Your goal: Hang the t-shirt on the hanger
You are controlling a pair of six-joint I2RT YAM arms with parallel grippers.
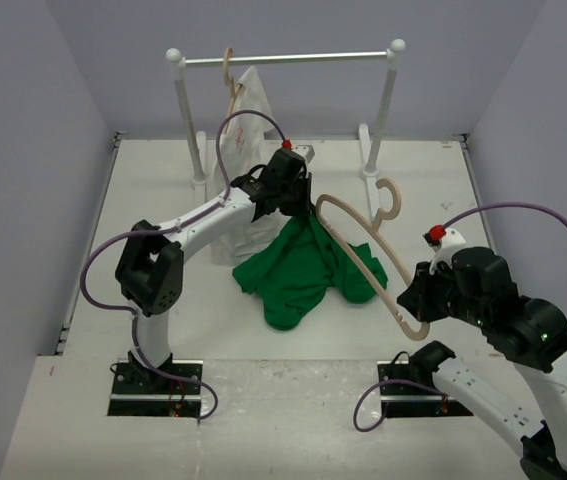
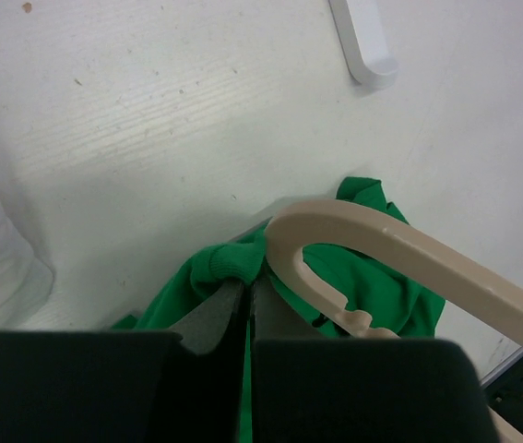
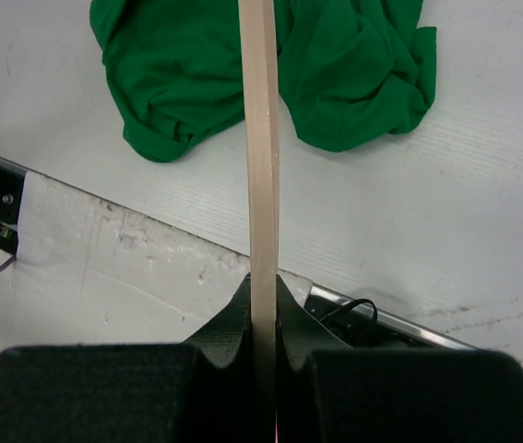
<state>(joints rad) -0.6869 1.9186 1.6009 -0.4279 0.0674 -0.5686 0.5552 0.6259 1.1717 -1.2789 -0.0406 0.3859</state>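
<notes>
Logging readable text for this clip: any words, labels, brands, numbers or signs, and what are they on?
There is none to read in any view.
The green t-shirt is plain.
The hanger bears no mark.
The white cloth hanging on the rail shows no print.
</notes>
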